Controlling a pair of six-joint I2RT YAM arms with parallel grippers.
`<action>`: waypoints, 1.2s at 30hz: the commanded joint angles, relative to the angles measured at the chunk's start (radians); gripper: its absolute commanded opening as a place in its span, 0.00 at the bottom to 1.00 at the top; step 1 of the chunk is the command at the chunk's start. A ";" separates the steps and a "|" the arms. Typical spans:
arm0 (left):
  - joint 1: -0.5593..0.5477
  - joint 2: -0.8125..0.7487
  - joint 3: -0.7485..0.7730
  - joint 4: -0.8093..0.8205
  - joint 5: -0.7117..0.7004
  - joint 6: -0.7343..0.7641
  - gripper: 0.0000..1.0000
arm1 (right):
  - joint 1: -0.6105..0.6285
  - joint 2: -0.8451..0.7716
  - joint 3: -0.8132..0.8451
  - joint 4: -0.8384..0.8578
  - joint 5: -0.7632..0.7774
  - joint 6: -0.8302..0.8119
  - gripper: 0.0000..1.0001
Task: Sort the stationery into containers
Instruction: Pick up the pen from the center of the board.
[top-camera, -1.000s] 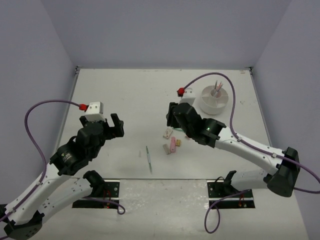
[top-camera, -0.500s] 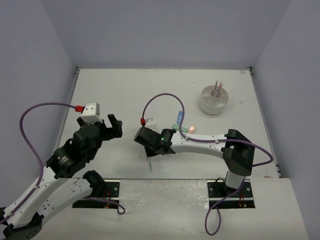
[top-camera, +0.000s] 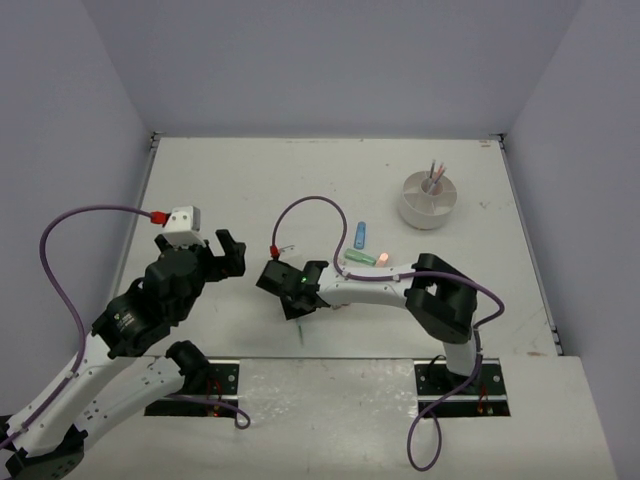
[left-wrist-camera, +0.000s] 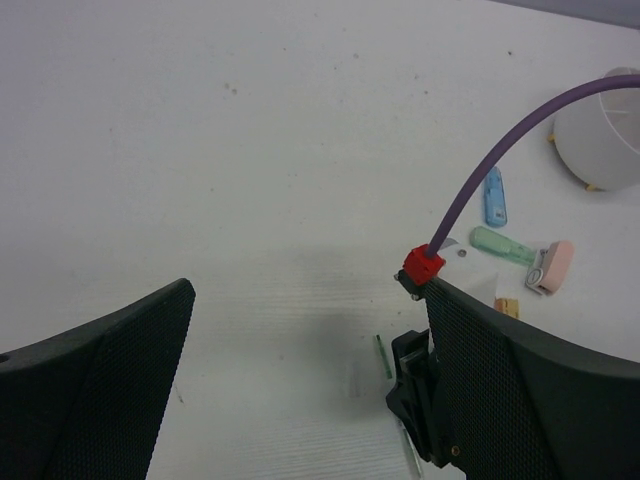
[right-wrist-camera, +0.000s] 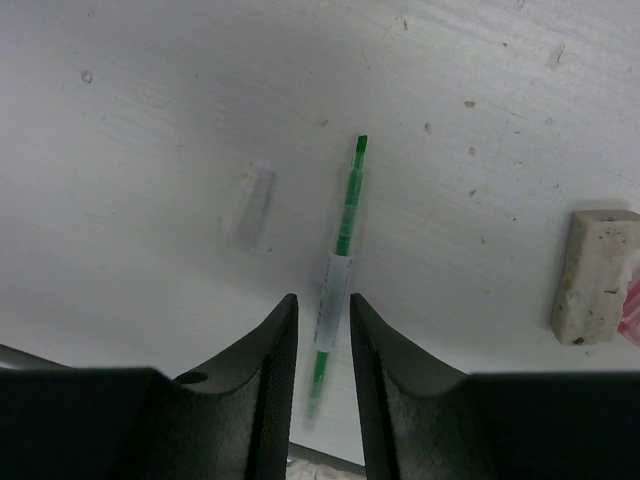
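A green pen with a white label (right-wrist-camera: 343, 225) lies on the table. My right gripper (right-wrist-camera: 323, 300) is low over it, jaws a narrow gap apart, one finger on each side of the pen's lower half. From above, the right gripper (top-camera: 294, 306) has reached across to the table's near centre, and the pen (top-camera: 300, 330) pokes out below it. Blue (top-camera: 361, 234), green (top-camera: 352, 258) and pink (top-camera: 380, 258) blocks lie behind the arm. The white round tub (top-camera: 428, 200) holds pens in its centre cup. My left gripper (top-camera: 215, 255) is open and empty, raised at the left.
A small clear piece (right-wrist-camera: 252, 205) lies left of the pen. A tan eraser (right-wrist-camera: 590, 275) lies to its right. The left wrist view shows the right arm's red connector (left-wrist-camera: 423, 268), its purple cable (left-wrist-camera: 520, 140) and the tub (left-wrist-camera: 605, 140).
My right arm swung from beside the blocks leftward across the table and came down over the green pen. The left arm shifted slightly.
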 joint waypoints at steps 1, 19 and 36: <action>0.004 0.003 -0.008 0.028 0.007 -0.006 1.00 | -0.008 0.019 0.040 -0.001 0.008 0.016 0.28; 0.005 0.046 0.000 -0.007 0.047 -0.066 1.00 | -0.053 -0.029 -0.036 -0.025 0.057 0.029 0.00; -0.120 0.583 -0.146 0.127 0.230 -0.262 0.76 | -0.062 -0.657 -0.321 -0.171 0.317 0.139 0.00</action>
